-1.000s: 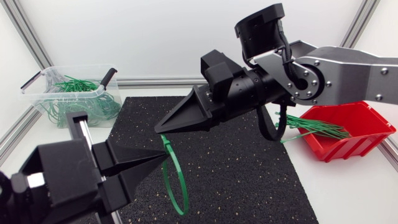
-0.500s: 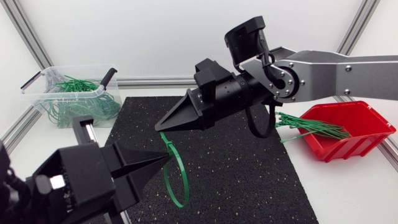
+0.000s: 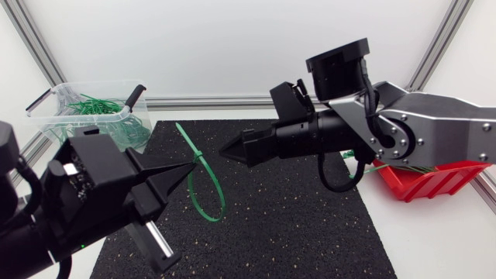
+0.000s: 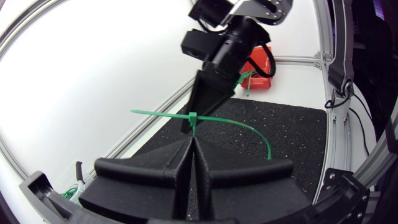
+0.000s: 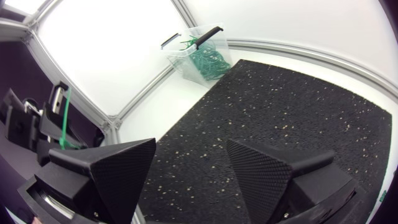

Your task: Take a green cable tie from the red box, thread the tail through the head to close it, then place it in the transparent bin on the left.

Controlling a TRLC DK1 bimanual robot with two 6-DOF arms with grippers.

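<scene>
The left gripper [image 3: 184, 166], fingers pressed together, pinches the green cable tie [image 3: 186, 140] at its head, above the black mat [image 3: 294, 225]. In the head view its long axis runs 11 to 5 o'clock, with the tail toward 11 and the closed loop toward 5. The right gripper [image 3: 232, 152], fingers spread, sits at its 3 o'clock, apart from it.

My left gripper [image 4: 191, 140] has its fingers pinched together on the looped green cable tie [image 4: 249, 127] near its head. Right gripper [image 4: 188, 124] sits just beyond it, red box [image 4: 261, 65] further back.
</scene>
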